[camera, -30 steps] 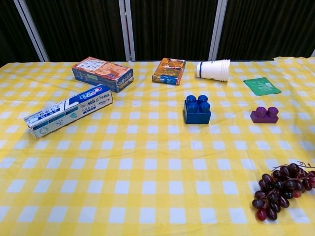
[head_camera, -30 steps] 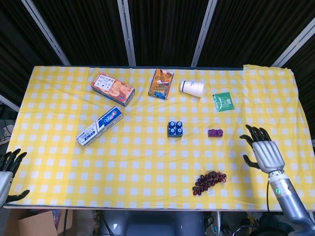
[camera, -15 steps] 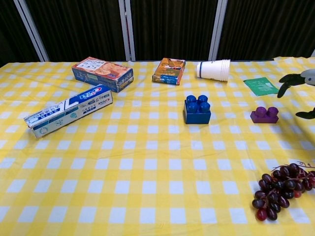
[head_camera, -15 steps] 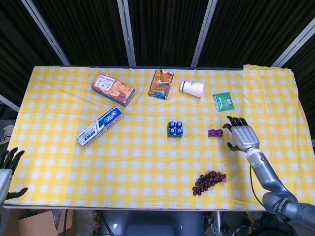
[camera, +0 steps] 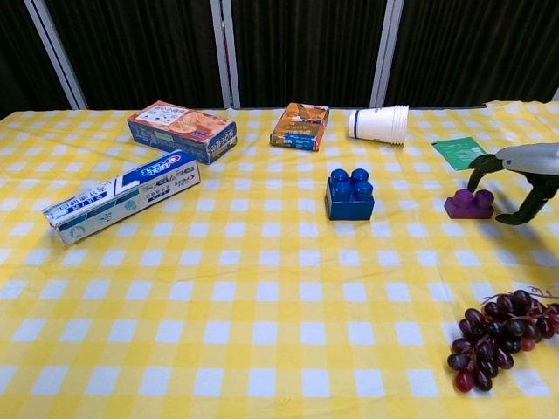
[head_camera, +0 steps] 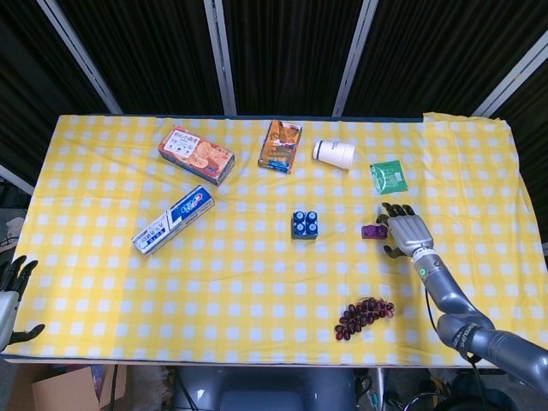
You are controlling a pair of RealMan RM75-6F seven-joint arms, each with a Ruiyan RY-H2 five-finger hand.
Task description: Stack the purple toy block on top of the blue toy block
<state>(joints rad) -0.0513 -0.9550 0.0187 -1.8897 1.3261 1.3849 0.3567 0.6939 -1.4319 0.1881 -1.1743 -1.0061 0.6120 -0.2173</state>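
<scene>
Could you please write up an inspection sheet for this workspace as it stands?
Surface: table under a yellow checked cloth.
Job's things: purple block apart from the blue block, unstacked.
Clutter: toothpaste box, biscuit box, snack box, paper cups on their side, green packet, grapes.
Hands: right robot hand open beside the purple block; left robot hand open at the table edge.
Cables: one along the right robot arm, more below the table edge.
Surroundings: dark curtains.
</scene>
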